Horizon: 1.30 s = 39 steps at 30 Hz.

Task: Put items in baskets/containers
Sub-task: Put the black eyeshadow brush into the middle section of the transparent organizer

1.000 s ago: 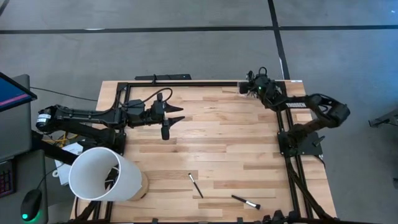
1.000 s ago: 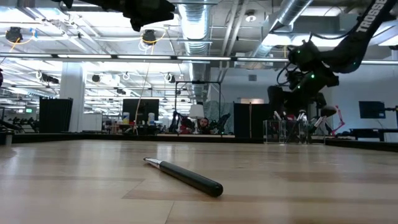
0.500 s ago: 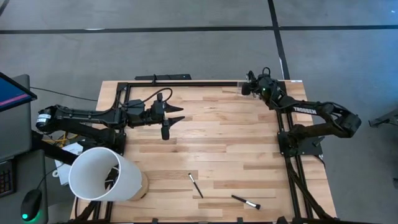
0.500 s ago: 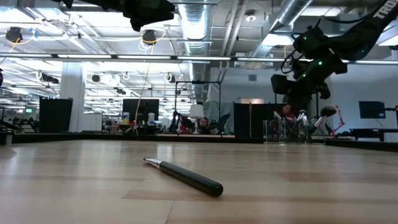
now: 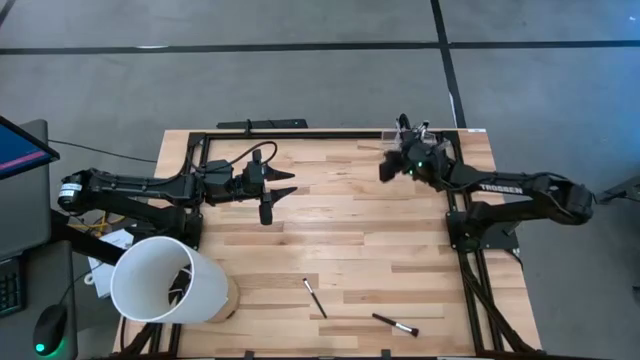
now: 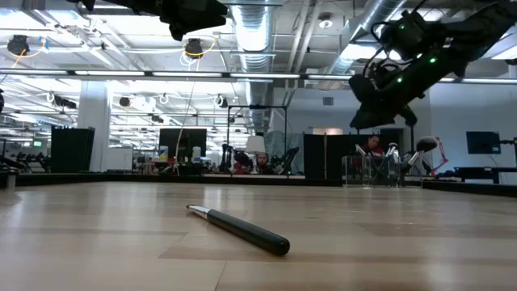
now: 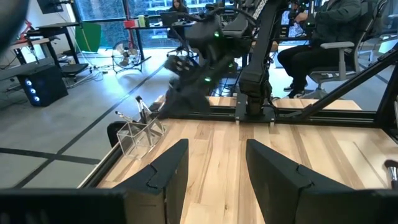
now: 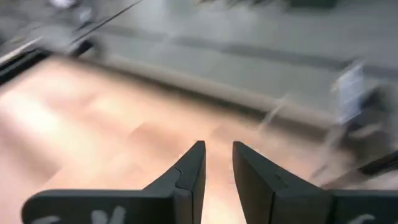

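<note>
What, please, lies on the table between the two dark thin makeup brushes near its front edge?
Nothing: in the high view, only bare wooden tabletop separates the brush from the pale-tipped brush.

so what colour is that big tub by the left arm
White: the big tub stands upright at the table's edge, clearest in the high view.

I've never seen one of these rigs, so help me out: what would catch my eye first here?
Probably the big white tub standing at the table's near left corner, and the two dark arms reaching in from either side. The right hand hangs in the air near the far right corner, empty, beside a small clear holder with brushes standing in it. Two thin makeup brushes lie loose near the front edge.
</note>
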Tool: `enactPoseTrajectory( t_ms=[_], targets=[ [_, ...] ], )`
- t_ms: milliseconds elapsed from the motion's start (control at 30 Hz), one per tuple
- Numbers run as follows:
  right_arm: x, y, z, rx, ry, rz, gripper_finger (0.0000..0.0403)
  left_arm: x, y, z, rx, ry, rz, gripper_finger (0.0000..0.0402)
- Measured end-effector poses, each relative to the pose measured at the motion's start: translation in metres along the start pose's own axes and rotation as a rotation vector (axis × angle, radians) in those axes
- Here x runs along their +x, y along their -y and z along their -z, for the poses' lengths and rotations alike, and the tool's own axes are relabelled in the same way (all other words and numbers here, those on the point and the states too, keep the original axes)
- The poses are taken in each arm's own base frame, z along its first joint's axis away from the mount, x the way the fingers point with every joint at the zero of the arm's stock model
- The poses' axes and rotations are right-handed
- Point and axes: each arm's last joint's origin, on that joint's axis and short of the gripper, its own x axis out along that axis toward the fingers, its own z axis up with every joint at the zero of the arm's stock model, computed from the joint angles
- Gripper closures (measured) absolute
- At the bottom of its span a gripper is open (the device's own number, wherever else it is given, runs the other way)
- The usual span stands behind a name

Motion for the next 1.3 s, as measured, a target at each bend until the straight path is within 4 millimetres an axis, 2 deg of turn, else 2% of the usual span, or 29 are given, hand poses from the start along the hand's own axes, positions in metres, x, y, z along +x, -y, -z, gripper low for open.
enactPoseTrajectory(
  t_ms=[233,400,533,733,933,1300],
  targets=[
    [-0.021,-0.040,0.035,-0.009,-0.224,-0.181,0.0333,0.000,0.000,0.000,0.005,0.000,0.000,0.0244],
    [-0.043,-0.069,0.055,-0.027,-0.230,-0.247,0.0333,0.000,0.000,0.001,0.009,-0.008,0.001,0.0244],
    [-0.060,-0.083,0.065,-0.008,-0.190,-0.270,0.0333,0.000,0.000,0.001,0.009,-0.008,0.000,0.0244],
    [-0.074,-0.093,0.071,-0.025,-0.098,-0.260,0.0333,0.000,0.000,0.001,0.009,-0.011,0.001,0.0244],
    [-0.075,-0.094,0.069,-0.047,-0.072,-0.261,0.0333,0.002,0.001,0.003,0.015,-0.023,0.026,0.0244],
    [-0.076,-0.101,0.061,-0.046,-0.013,-0.338,0.0333,0.033,0.020,0.024,0.022,-0.049,0.174,0.0244]
  ],
)
